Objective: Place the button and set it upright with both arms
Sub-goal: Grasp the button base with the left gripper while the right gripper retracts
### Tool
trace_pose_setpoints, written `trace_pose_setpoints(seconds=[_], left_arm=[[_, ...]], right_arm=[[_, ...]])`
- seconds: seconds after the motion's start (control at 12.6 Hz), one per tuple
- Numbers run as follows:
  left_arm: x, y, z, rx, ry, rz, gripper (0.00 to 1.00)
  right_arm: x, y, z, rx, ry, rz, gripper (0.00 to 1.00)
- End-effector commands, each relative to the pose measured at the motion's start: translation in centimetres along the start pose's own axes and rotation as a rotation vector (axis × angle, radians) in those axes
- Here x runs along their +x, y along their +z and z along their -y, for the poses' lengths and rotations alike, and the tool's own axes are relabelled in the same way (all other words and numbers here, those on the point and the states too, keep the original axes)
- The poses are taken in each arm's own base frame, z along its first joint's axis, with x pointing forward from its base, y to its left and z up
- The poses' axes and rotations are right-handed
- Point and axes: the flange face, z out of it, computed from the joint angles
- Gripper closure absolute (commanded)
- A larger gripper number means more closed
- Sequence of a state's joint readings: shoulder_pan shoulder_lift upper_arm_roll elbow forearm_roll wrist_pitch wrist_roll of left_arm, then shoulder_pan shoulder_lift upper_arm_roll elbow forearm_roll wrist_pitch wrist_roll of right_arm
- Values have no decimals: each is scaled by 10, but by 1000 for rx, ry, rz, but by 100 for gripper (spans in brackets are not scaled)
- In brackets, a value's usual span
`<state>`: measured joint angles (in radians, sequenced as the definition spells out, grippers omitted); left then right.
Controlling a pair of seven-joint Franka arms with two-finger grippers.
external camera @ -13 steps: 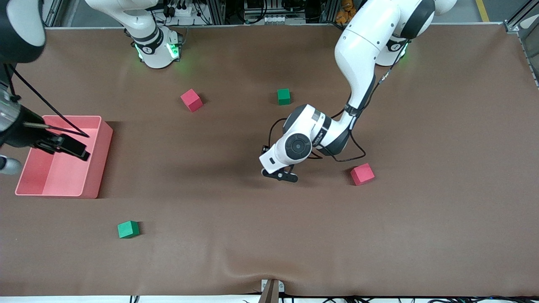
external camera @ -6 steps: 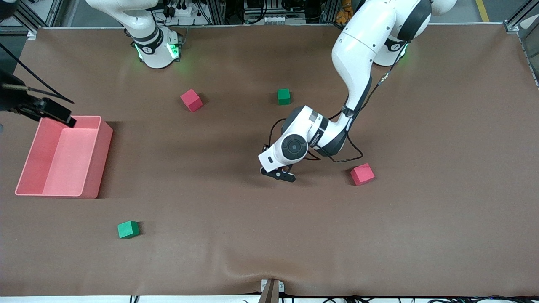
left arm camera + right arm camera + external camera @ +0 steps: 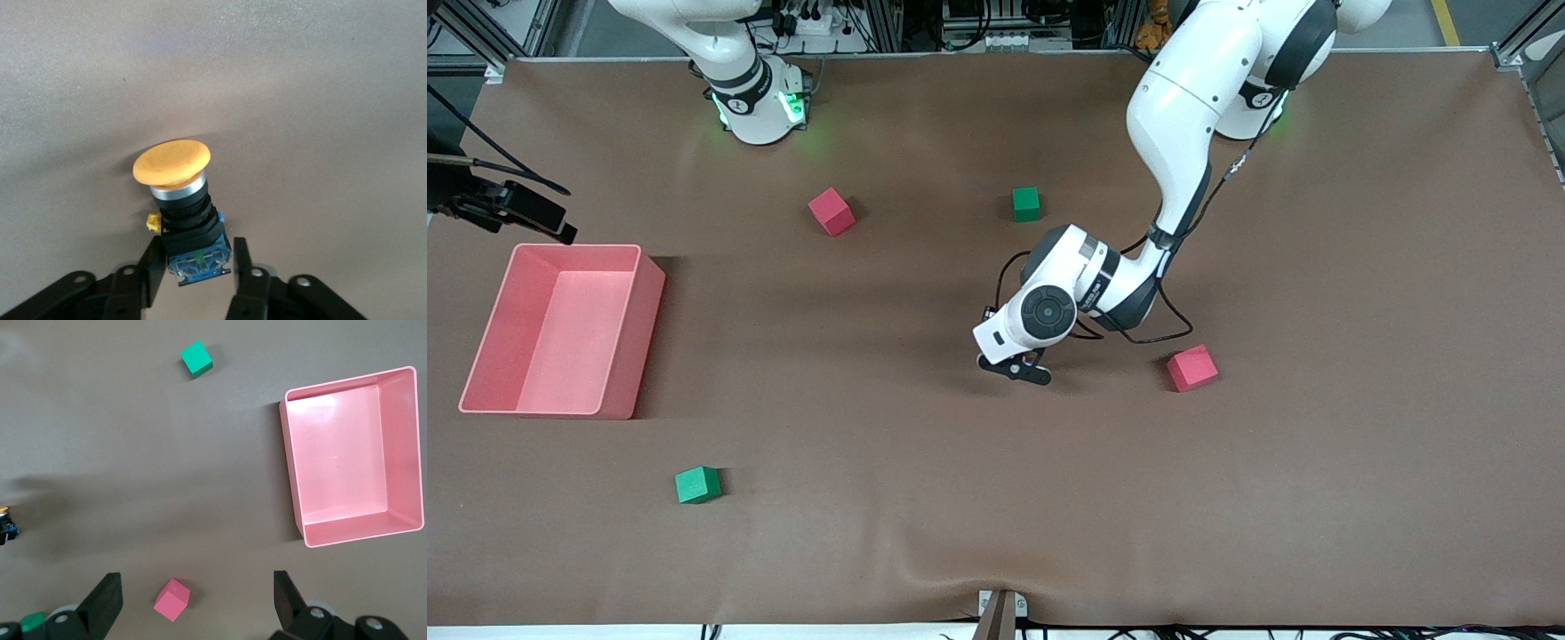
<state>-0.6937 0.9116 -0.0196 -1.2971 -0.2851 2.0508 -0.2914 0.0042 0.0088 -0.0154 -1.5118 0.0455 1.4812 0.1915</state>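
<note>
Mid-surface, on the brown cloth-covered surface (image 3: 1316, 498): left hand (image 3: 1016, 368) down low, fingers (image 3: 151, 270) drawn in against the bluish base of the small push-button with round orange cap and black cylindrical body (image 3: 183, 213). Button lies tilted on the cloth, cap pointing away from the hand. In the front view the button itself is hidden under the wrist.

Nearest neighbour: red foam cube (image 3: 1192, 368), toward the left arm's end, near but apart. Green cube (image 3: 1026, 204) sits farther from the front camera, well apart. Open cloth on the camera side of the hand, right down to the surface's near edge.

Right hand (image 3: 197, 603) up in the air at the right arm's end, over the cloth just off the rim of the pink rectangular plastic bin (image 3: 640, 293); fingers spread wide, holding nothing. Arm is drawing slowly away from the bin.

Second red cube (image 3: 831, 212) and second green cube (image 3: 697, 484) lie well apart from both hands.
</note>
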Motion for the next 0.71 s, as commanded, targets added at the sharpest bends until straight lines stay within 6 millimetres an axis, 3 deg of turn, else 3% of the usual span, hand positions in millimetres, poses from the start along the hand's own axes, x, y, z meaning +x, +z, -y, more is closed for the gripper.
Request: trace_pose_setpoints(seconds=[0.0, 0.16, 0.4, 0.63], left_arm=[[4, 3, -1, 25, 23, 2, 54], [4, 6, -1, 26, 20, 5, 58], [4, 3, -2, 23, 17, 2, 100], [-1, -19, -13, 24, 6, -29, 100]], right_arm=[[-26, 6, -7, -7, 5, -40, 0], [-29, 8, -8, -8, 5, -32, 0], [-29, -4, -8, -12, -79, -28, 0], [-26, -5, -13, -14, -77, -34, 0]])
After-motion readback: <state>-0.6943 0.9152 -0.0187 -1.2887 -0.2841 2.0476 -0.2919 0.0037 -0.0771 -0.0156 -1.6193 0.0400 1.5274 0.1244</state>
